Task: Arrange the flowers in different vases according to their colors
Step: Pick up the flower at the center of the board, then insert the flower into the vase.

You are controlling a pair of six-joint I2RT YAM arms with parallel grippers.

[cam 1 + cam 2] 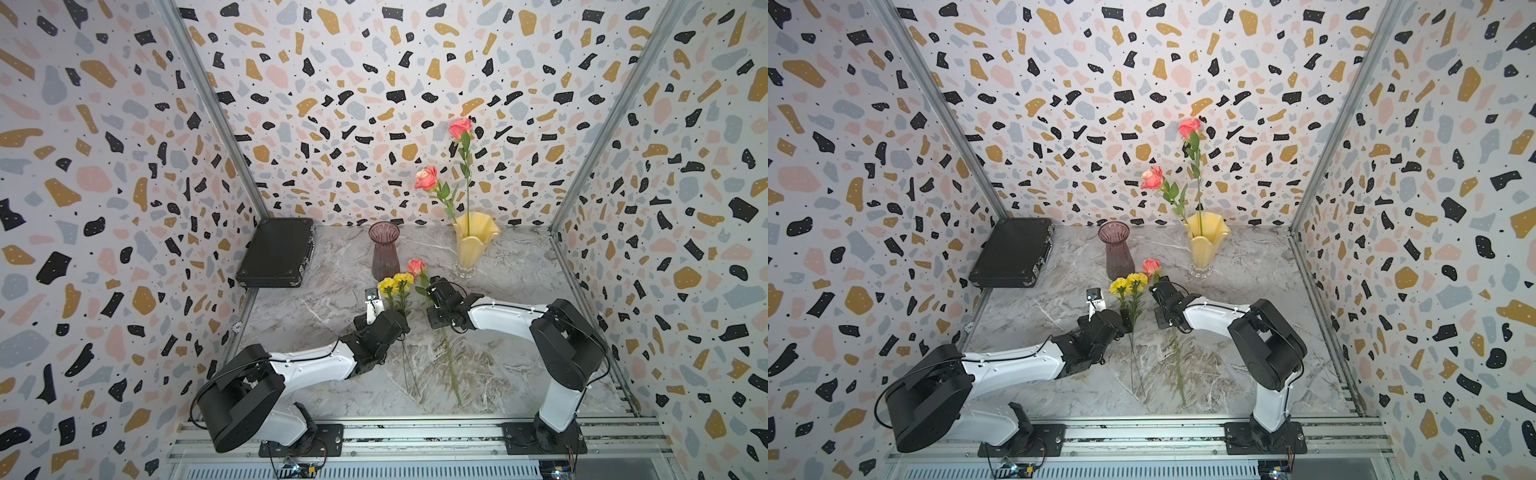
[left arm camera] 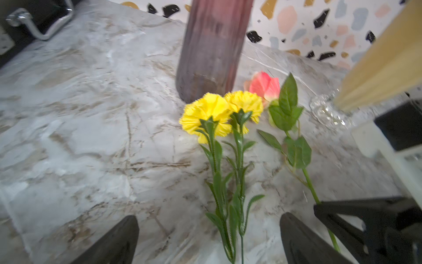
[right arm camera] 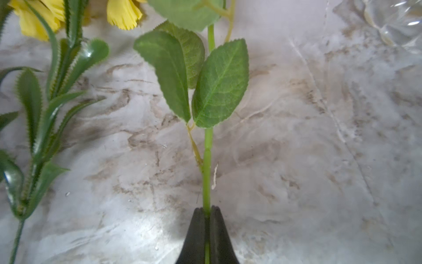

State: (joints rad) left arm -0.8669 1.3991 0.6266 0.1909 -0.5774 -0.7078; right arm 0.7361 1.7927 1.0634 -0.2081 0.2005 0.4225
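A pink-coral rose with broad green leaves (image 1: 416, 266) is laid on the grey veined marble table (image 1: 519, 332). Its green stem is pinched by the right gripper (image 3: 207, 209), whose jaws are closed tight on it just behind the lowest pair of leaves. The bloom is seen ahead of that gripper's fingertips, and the rest of the stem is trailed back beneath the wrist. Whether the stem is lifted off the marble cannot be told.

Just to the left of the right gripper, two ruffled yellow carnation-like blooms on thin green stems (image 1: 402, 277) are laid side by side. They are straddled by the left gripper (image 2: 209, 218): its jaws are held wide apart, both thin stems are seen between them, and nothing is gripped.

Ahead of the left gripper, just beyond the yellow blooms, a translucent purple ribbed glass vase with a flared mouth (image 1: 384, 249) is stood upright. Ahead of the right gripper and a little to its right, a yellow wavy-rimmed vase on a clear foot (image 1: 471, 249) is stood upright. Two more pink-coral roses are held in it: a taller rose (image 1: 460, 126) is nearly upright and a shorter rose (image 1: 427, 177) is leaned to the left.

Well to the left of the left gripper and farther back, a closed black hard case with metal fittings (image 1: 276, 253) is laid flat beside the wall
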